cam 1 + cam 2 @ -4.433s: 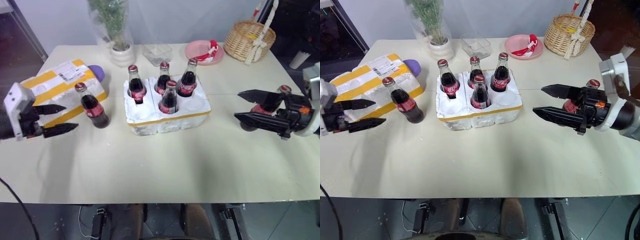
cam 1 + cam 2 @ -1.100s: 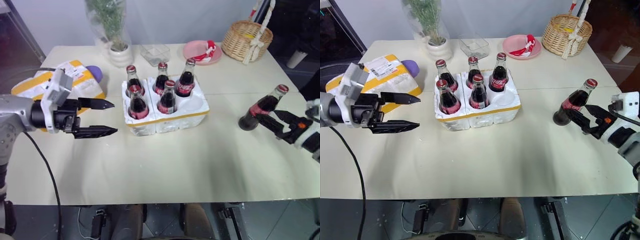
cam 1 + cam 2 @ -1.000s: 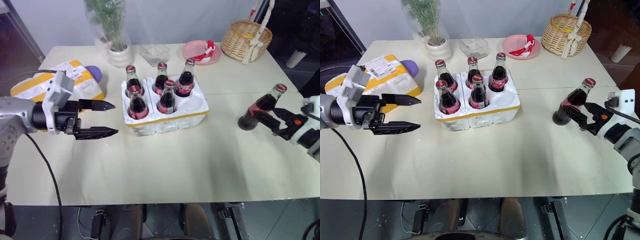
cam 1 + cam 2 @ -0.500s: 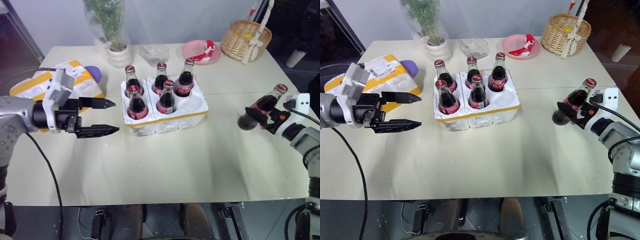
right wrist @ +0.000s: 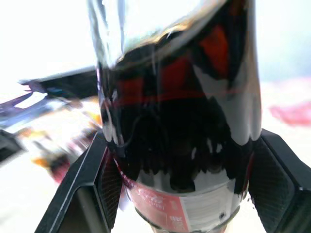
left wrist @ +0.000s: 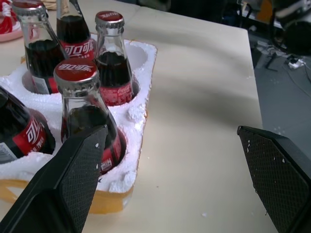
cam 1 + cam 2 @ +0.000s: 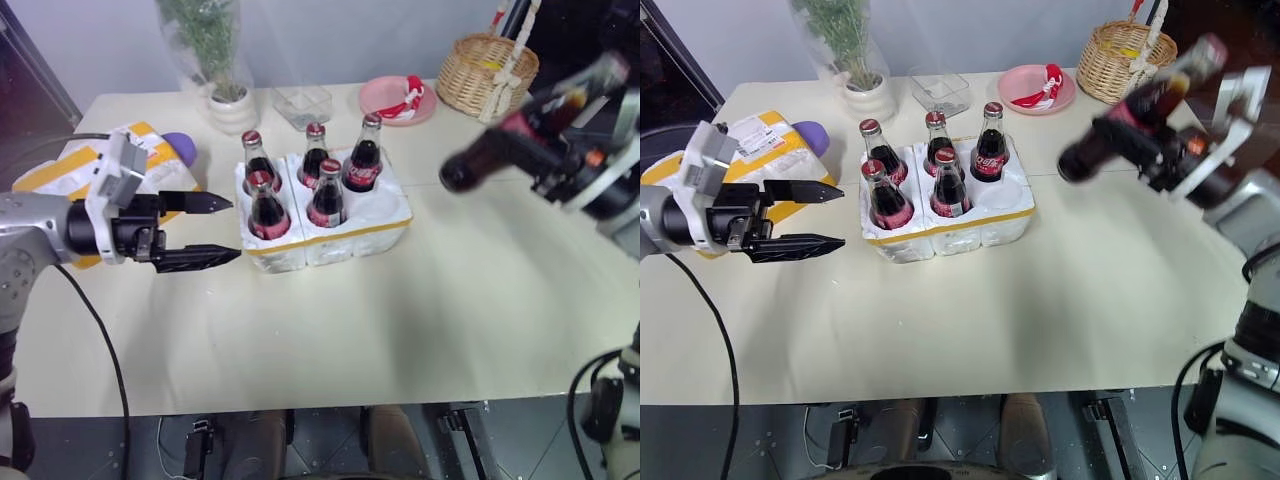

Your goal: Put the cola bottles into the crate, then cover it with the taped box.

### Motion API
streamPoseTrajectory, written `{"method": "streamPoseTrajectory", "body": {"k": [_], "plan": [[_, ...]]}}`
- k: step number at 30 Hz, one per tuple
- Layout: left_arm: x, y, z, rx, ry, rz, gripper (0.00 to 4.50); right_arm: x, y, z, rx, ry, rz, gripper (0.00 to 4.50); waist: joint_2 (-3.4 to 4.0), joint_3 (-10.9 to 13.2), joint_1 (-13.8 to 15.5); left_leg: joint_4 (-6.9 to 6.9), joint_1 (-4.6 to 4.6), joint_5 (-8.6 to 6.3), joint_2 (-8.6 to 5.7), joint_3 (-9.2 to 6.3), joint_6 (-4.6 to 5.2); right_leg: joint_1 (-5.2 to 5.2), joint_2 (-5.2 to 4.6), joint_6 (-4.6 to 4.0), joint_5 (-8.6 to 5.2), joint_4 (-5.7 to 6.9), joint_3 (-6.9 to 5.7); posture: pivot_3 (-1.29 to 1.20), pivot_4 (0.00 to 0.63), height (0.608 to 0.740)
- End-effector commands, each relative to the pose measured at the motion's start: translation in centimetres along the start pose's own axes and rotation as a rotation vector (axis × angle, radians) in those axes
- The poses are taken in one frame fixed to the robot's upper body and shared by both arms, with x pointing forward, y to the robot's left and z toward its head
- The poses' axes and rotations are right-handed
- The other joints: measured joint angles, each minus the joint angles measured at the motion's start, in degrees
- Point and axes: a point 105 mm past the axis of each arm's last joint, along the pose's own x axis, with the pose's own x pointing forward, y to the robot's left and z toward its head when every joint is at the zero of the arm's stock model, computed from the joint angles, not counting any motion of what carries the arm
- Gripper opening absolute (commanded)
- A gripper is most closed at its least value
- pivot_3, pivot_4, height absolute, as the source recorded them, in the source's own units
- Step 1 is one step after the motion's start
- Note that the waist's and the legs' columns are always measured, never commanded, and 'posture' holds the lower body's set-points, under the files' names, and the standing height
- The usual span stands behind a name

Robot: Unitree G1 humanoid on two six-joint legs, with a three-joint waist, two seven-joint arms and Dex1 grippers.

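Sixth cola bottle held in the air, five already seated in the crate.

On the cream table (image 7: 420,300), the taped box (image 7: 75,170) lies at the robot's left edge, behind the left arm, with the crate (image 7: 325,232) near the middle, well apart from it. Five cola bottles (image 7: 328,195) stand upright in the crate's wells, and the front well on the robot's right is bare. The right gripper (image 7: 545,160) is clamped round the body of the sixth bottle (image 7: 500,148), which is tilted steeply above the table to the right of the crate, base toward the crate and cap up and away. The left gripper (image 7: 205,230) hovers just left of the crate, fingers spread wide and holding nothing.
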Motion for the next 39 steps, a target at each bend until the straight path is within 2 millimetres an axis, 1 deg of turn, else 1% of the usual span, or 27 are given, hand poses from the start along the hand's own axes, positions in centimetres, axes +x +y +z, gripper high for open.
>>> {"method": "streamPoseTrajectory", "body": {"k": [1,4,6,8,12,16,21,23,24,25,27,30,32,33,34,35,37,39], "plan": [[-0.3,0.0,0.9,0.034,-0.028,0.014,4.50,2.1,2.4,0.1,-0.030,0.023,0.103,2.82,-0.12,-0.1,0.1,0.00,-0.01,0.00,0.00,0.00,0.00,0.01,0.00,0.00,0.00,-0.01,0.00,0.00,0.150,0.737],[-0.1,0.0,0.9,0.039,-0.032,0.017,4.50,4.1,3.0,-1.6,-0.053,0.088,0.141,2.82,-0.16,-0.1,0.0,0.05,-0.02,0.00,-0.01,0.00,0.00,0.02,0.00,0.01,0.01,-0.02,-0.01,0.00,0.150,0.737],[-0.1,0.1,0.9,0.042,-0.036,0.019,4.50,5.0,3.0,-3.0,-0.078,0.131,0.146,2.82,-0.16,-0.1,0.0,0.05,-0.03,0.00,-0.03,0.00,0.00,0.00,-0.02,0.01,0.01,-0.01,0.00,0.00,0.150,0.737],[0.0,0.0,1.0,0.044,-0.039,0.020,4.50,5.8,2.5,-5.0,-0.124,0.197,0.133,2.82,-0.16,0.0,0.0,0.04,-0.06,0.00,-0.03,0.00,0.00,-0.08,-0.02,0.00,0.01,0.04,0.00,0.00,0.150,0.737],[0.0,0.0,1.0,0.047,-0.043,0.027,4.50,6.5,1.5,-8.1,-0.193,0.304,0.112,2.82,-0.16,0.0,-0.1,0.02,-0.11,0.00,-0.04,0.00,0.00,-0.14,-0.02,0.00,0.01,0.05,0.00,0.00,0.150,0.737],[-0.2,0.0,1.0,0.048,-0.047,0.038,4.50,6.9,1.6,-9.4,-0.179,0.325,0.135,2.82,-0.16,0.0,-0.2,0.01,-0.11,0.00,-0.04,-0.01,0.00,-0.16,-0.01,0.00,0.01,0.05,0.00,0.00,0.150,0.737],[-0.2,0.0,0.7,0.044,-0.047,0.048,4.50,7.4,1.7,-11.8,-0.163,0.398,0.155,2.82,-0.15,0.0,-0.5,0.00,-0.11,0.00,-0.04,-0.01,-0.01,-0.17,0.00,0.00,0.00,0.07,0.01,0.00,0.150,0.737],[-0.2,0.1,0.5,0.043,-0.043,0.057,4.50,7.5,1.6,-12.3,-0.149,0.423,0.154,3.87,-0.15,0.0,-0.5,0.01,-0.11,0.00,-0.04,-0.01,-0.01,-0.17,0.00,0.00,0.00,0.08,0.01,0.00,0.150,0.737],[-0.3,0.2,0.4,0.043,-0.041,0.061,4.50,7.5,1.6,-12.3,-0.149,0.427,0.152,4.29,-0.15,0.0,-0.5,0.00,-0.11,0.00,-0.04,-0.01,-0.01,-0.17,0.00,0.00,0.00,0.08,0.01,0.00,0.150,0.737],[-0.3,0.2,0.4,0.043,-0.040,0.064,4.50,7.5,1.6,-12.3,-0.151,0.428,0.152,4.46,-0.15,0.0,-0.5,0.01,-0.11,0.00,-0.04,-0.01,-0.01,-0.18,0.00,0.00,0.00,0.08,0.01,0.00,0.150,0.737],[-0.5,0.5,0.0,0.043,-0.025,0.093,4.50,7.3,1.6,-11.6,-0.156,0.415,0.150,4.46,-0.15,0.0,-0.5,0.02,-0.11,0.00,-0.04,-0.02,-0.01,-0.17,0.00,0.00,0.00,0.10,0.01,0.00,0.150,0.737],[-1.7,1.5,-0.9,0.058,0.020,0.195,4.50,6.0,2.1,-9.6,-0.168,0.377,0.178,4.46,-0.15,0.0,-0.4,0.01,-0.11,0.00,-0.04,-0.01,-0.01,-0.19,-0.01,0.00,0.00,0.11,0.01,0.00,0.150,0.737],[-3.3,2.3,-1.4,0.102,0.066,0.304,4.50,4.3,2.8,-7.0,-0.166,0.335,0.210,4.46,-0.15,0.0,-0.3,0.00,-0.11,0.00,-0.04,-0.02,-0.01,-0.19,-0.01,0.00,0.00,0.11,0.02,0.00,0.150,0.737],[-3.9,2.5,-1.5,0.119,0.080,0.339,4.50,3.7,3.1,-6.0,-0.164,0.322,0.222,4.46,-0.15,0.0,-0.2,0.00,-0.11,0.00,-0.04,-0.02,-0.01,-0.18,-0.01,0.00,0.00,0.10,0.01,0.00,0.150,0.737],[-5.1,2.5,-1.5,0.141,0.099,0.384,4.50,2.4,3.4,-4.5,-0.157,0.303,0.234,4.46,-0.15,0.0,-0.2,-0.02,-0.11,0.00,-0.04,-0.02,0.00,-0.18,-0.02,0.00,0.00,0.08,0.01,0.00,0.150,0.737],[-6.0,2.3,-1.3,0.155,0.111,0.411,4.50,1.5,3.6,-3.4,-0.156,0.294,0.241,4.46,-0.15,0.0,-0.2,-0.02,-0.12,0.00,-0.04,-0.02,0.00,-0.18,-0.02,0.00,0.00,0.06,0.01,0.00,0.150,0.737],[-8.3,1.9,-0.8,0.173,0.132,0.483,4.50,-0.7,3.5,-1.8,-0.152,0.303,0.231,4.46,-0.15,0.0,-0.2,-0.04,-0.11,0.00,-0.02,-0.01,0.00,-0.16,-0.01,-0.01,0.00,0.03,0.01,0.00,0.150,0.737],[-11.2,1.7,-0.6,0.154,0.141,0.587,4.50,-2.7,3.1,-1.2,-0.160,0.339,0.201,4.46,-0.18,-0.1,-0.2,-0.06,-0.09,-0.01,0.00,-0.01,0.01,-0.13,0.00,-0.02,-0.01,0.00,0.00,0.00,0.150,0.737]]}}
